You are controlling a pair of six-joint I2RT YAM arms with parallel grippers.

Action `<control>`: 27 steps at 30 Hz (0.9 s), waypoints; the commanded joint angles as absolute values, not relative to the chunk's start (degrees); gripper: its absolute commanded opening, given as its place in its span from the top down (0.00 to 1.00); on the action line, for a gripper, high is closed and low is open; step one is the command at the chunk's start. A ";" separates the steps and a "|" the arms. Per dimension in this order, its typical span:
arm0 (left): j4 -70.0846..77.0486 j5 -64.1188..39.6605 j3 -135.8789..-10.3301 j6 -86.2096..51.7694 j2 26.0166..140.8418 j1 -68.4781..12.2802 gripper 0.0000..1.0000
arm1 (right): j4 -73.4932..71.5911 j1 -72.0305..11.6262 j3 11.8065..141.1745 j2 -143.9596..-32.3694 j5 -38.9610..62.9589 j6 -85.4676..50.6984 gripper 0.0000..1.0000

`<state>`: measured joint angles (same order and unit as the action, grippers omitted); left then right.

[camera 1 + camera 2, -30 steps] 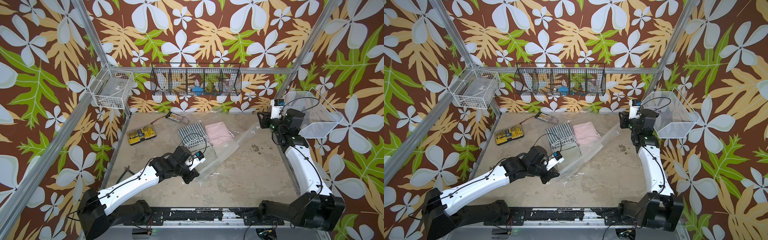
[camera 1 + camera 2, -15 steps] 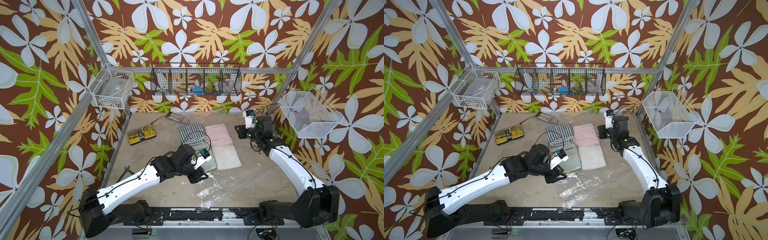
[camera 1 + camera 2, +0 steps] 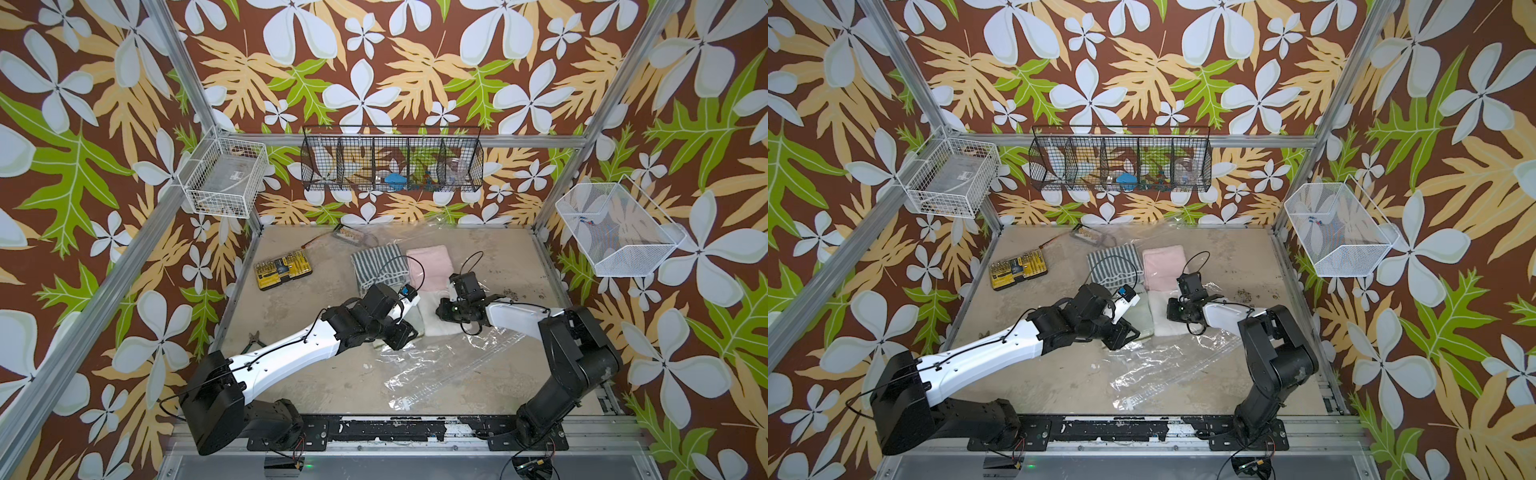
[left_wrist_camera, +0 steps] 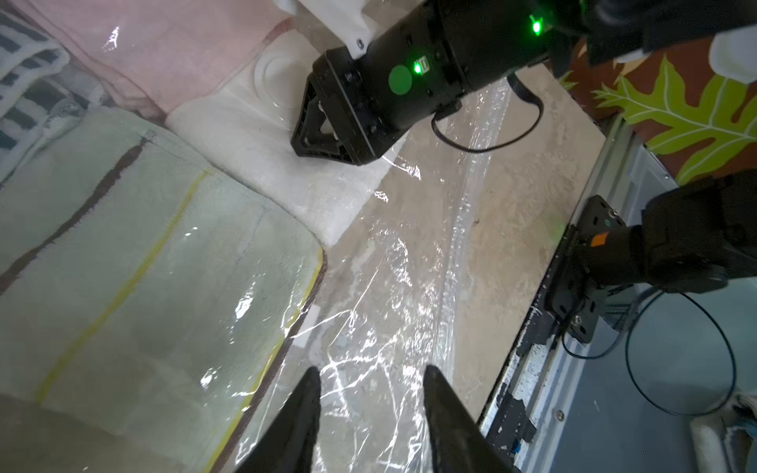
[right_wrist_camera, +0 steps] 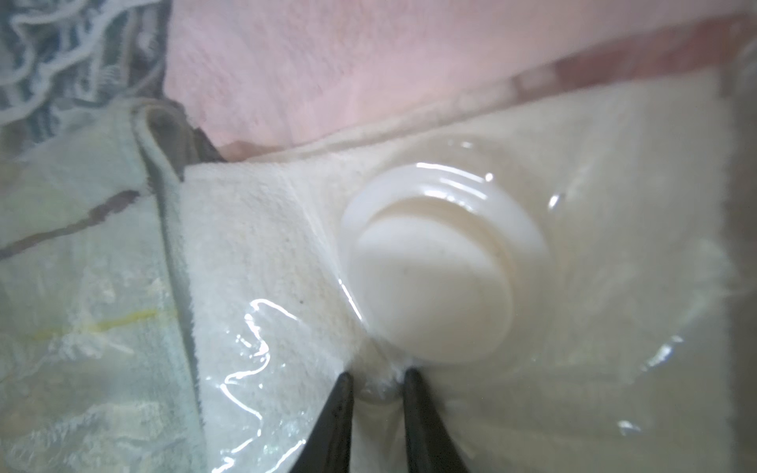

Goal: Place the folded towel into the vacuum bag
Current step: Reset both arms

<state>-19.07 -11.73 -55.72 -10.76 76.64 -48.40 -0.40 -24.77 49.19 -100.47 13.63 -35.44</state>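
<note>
My right gripper (image 5: 377, 379) pinches a pucker of the vacuum bag (image 3: 436, 365) beside its valve (image 5: 434, 262), atop the folded white towel (image 4: 286, 172) mid-table. My left gripper (image 4: 368, 381) hangs, jaws apart, over film spreading toward the near edge of the beige table (image 3: 316, 374); floral walls (image 3: 374, 62) surround.

This is looking like a robotics lab cell to me: aluminium framing (image 3: 186, 79) is boxing in leaf-print walls (image 3: 374, 62), a white wire basket (image 3: 224, 183) is hanging at upper left, a black wire rack (image 3: 392, 164) at top centre, and the left arm (image 3: 286, 357) and right arm (image 3: 515, 316) are sitting bolted to a base rail (image 3: 395, 430) along the bottom edge.
</note>
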 commanded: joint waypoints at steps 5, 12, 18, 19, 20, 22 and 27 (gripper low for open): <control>-18.48 -5.53 -54.67 -12.56 72.10 -46.42 0.56 | -12.80 -29.88 49.66 -108.34 22.22 -60.08 0.80; -17.35 -0.52 -50.94 -13.79 65.70 -43.47 0.56 | -3.02 -29.97 53.88 -97.84 16.03 -53.82 0.75; -2.68 9.66 -42.76 -11.19 55.71 -40.63 0.52 | 2.81 -29.36 50.88 -81.71 2.47 -27.47 0.57; 1.91 12.50 -39.92 -10.18 53.48 -40.53 0.49 | 0.48 -29.08 48.34 -78.45 0.13 -24.30 0.51; 5.56 15.70 -37.56 -9.26 51.83 -40.43 0.46 | -1.81 -28.54 46.07 -75.68 -1.10 -22.07 0.46; 14.22 22.43 -32.53 -6.94 49.50 -40.11 0.38 | -8.51 -25.66 40.92 -70.43 -3.15 -19.27 0.37; 25.03 35.17 -28.36 -7.78 52.03 -30.78 0.29 | -22.18 -18.20 31.43 -66.70 -15.48 -13.49 0.27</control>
<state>13.08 24.23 -29.17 -8.14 50.78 -34.83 -12.95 -20.62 33.34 -67.26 -4.75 -20.03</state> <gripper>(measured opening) 0.700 0.731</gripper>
